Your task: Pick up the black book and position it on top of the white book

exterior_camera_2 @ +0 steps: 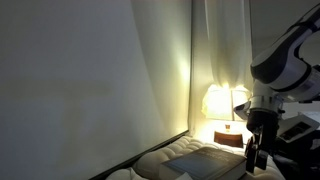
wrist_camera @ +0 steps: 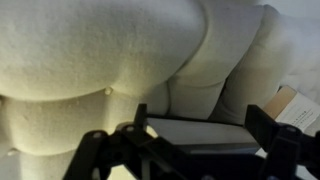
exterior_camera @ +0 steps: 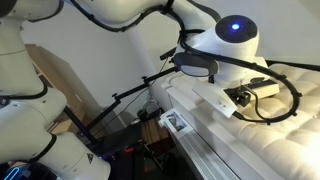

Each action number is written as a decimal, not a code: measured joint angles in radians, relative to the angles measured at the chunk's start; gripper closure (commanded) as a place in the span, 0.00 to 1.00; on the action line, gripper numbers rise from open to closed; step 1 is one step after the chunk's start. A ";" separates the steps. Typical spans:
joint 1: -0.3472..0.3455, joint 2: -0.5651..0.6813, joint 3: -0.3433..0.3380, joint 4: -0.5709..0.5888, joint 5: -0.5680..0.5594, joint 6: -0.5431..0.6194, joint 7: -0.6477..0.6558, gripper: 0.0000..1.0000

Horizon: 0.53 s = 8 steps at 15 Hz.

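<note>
Black book (wrist_camera: pixel 195 140) lies flat on the bed (exterior_camera: pixel 280 140), on top of the tufted cushions. Dark face is up, w/ a pale strip along one long edge. Its long axis runs across the wrist view.

White book (wrist_camera: pixel 296 105) is prob. the pale slab w/ faint marks further along the bed, cut off by the view's edge. It's near the black book; can't tell if they touch.

Claw (wrist_camera: pixel 195 112) is spread wide w/ nothing in it. Its two fingers frame the black book, one toward each end of the long edge, so the book sits straight ahead of the claw, btw the fingers. In both exterior views the claw (exterior_camera: pixel 240 97) (exterior_camera_2: pixel 254 158) hangs above the bed, not touching anything.

Pick not begun, by the look of it. The jaws open along the book's long axis, which is likely too long to span. So prob. a wrist turn of approx. a quarter, to close across the short side, then straight down. The soft bed will give under a push.
</note>
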State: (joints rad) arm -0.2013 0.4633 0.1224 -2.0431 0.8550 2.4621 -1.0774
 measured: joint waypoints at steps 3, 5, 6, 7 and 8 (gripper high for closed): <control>-0.001 -0.009 -0.003 0.004 0.045 0.003 -0.007 0.00; -0.003 -0.032 -0.005 0.003 0.076 0.003 -0.021 0.00; -0.003 -0.048 -0.007 0.003 0.089 0.003 -0.022 0.00; -0.003 -0.063 -0.010 0.003 0.099 0.002 -0.022 0.00; -0.003 -0.077 -0.014 0.003 0.109 0.001 -0.022 0.00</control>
State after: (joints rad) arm -0.2042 0.3859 0.1086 -2.0405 0.9641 2.4635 -1.0993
